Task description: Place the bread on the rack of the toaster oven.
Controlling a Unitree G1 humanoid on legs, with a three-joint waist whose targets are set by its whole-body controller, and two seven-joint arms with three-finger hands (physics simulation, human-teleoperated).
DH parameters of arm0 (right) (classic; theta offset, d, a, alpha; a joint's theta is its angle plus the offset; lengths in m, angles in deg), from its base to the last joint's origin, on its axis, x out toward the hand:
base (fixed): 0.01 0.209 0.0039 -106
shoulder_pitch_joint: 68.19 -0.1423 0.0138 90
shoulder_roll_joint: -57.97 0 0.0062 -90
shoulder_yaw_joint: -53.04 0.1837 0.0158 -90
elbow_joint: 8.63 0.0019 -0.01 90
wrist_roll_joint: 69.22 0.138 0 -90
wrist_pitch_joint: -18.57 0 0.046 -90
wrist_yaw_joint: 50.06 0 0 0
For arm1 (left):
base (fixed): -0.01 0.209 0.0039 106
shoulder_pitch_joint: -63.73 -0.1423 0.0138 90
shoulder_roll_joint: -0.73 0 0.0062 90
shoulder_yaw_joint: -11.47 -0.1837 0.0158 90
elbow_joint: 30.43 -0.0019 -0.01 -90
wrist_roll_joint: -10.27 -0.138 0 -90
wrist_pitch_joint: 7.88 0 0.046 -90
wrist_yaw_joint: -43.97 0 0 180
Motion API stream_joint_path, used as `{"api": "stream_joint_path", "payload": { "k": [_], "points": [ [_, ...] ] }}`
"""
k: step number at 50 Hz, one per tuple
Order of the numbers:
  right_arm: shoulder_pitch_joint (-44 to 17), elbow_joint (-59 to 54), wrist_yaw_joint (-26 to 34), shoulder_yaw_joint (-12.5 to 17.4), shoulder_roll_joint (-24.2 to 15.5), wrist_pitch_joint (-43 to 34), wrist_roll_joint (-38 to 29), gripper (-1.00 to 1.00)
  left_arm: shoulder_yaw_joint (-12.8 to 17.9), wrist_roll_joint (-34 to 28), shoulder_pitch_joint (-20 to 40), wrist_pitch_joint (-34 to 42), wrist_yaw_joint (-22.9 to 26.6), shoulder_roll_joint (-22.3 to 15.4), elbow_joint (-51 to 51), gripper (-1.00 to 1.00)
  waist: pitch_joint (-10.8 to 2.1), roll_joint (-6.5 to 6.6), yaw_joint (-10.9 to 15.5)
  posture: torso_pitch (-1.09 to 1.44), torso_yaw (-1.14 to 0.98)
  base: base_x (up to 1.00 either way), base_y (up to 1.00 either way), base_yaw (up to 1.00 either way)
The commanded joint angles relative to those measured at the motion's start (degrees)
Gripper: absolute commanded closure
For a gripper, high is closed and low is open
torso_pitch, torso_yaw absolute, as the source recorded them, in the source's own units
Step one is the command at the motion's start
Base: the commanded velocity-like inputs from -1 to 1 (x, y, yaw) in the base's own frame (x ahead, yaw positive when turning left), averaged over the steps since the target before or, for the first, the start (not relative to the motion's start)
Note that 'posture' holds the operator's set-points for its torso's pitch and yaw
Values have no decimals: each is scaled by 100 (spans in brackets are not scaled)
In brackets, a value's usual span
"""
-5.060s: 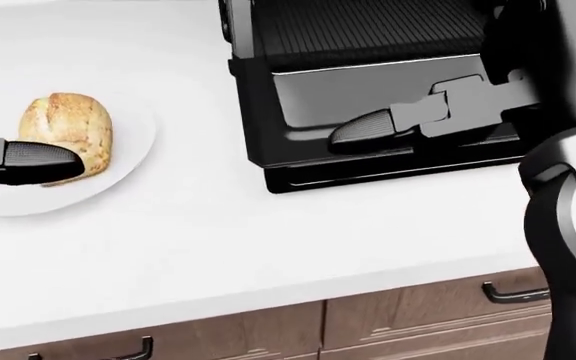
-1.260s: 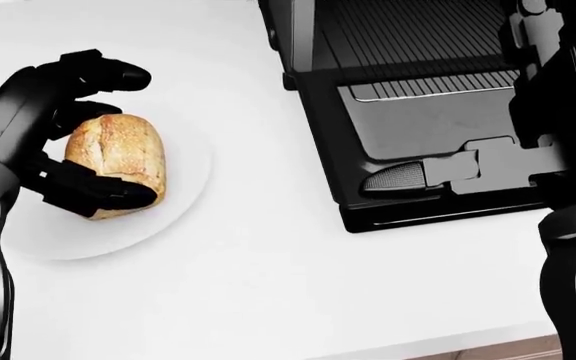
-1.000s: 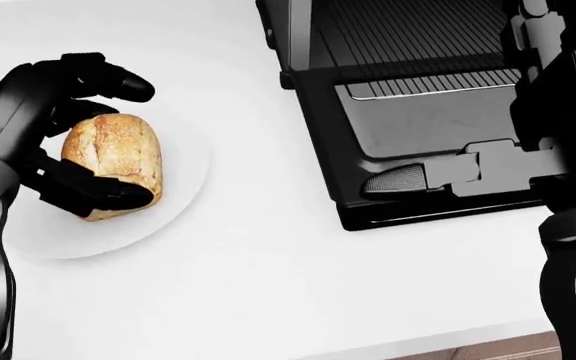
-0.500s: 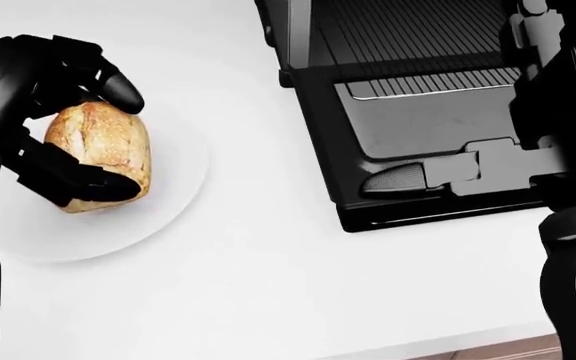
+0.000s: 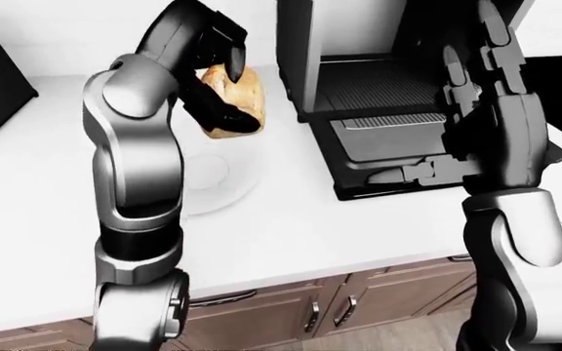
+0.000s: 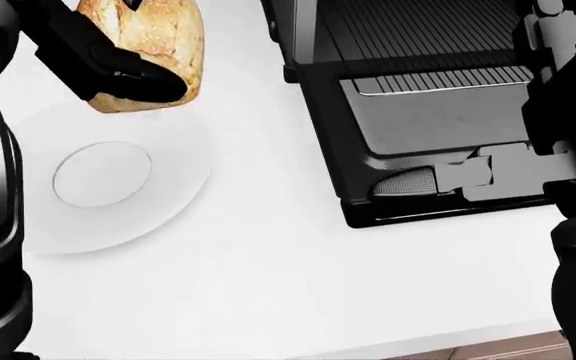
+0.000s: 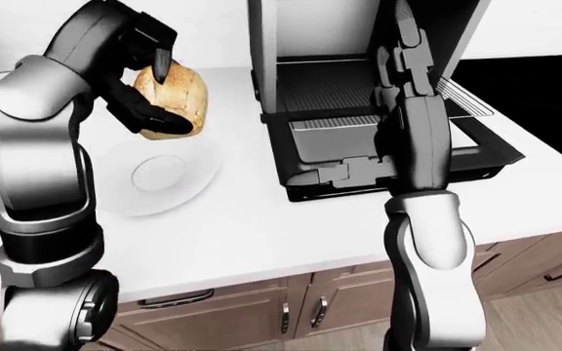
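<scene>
1. A simulated kitchen counter: the robot's left hand [image 7: 139, 77] holds the bread roll [image 7: 176, 99] in the air above the white plate [image 7: 188, 186], fingers clamped round the crust from top and underside.
2. The roll hangs clear of the plate and well to the left of the toaster oven [image 5: 305, 51], whose door [image 6: 438, 131] lies folded down flat on the countertop [image 6: 268, 285].
3. Inside the open mouth, the ribbed rack [image 5: 379, 89] shows dark and bare, with nothing on it.
4. The right hand [image 6: 418, 181] is held in the air in front of and above the dropped door, one finger stretched flat; whether its other fingers are spread or curled cannot be told from these views.
5. The step in hand looks to be the carry: the roll must travel rightward and into the oven's mouth.
6. To do it well, the hand should probably keep the roll high enough to pass over the oven's near left wall, then come in over the door rather than across the corner.
7. The grip seems best kept firm until the roll sits on the bars; loosening early would likely drop it onto the door.
8. The right arm [image 7: 417, 146] stands across part of the opening, so the approach is best kept to the mouth's left side.
</scene>
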Motion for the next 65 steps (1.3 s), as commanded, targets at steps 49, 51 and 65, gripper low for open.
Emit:
{"api": "stream_joint_path", "payload": {
  "k": [49,51,65],
  "points": [
    [362,1096,-463,1218,-801,-479,1017,-100,-509,155,2162,-1282,-638,1547,-2322,100,-109,-213,-417,0,-16,0,0,0],
    [369,1098,-461,1240,-798,-475,1024,-100,-504,198,2236,-1361,-695,1575,-2477,100,-115,-213,-463,0,-17,0,0,0],
    [593,980,-397,1145,-630,-162,872,-100,-506,522,2618,-1887,-1119,1761,-3467,100,-172,-199,-875,0,-24,0,0,0]
  ]
}}
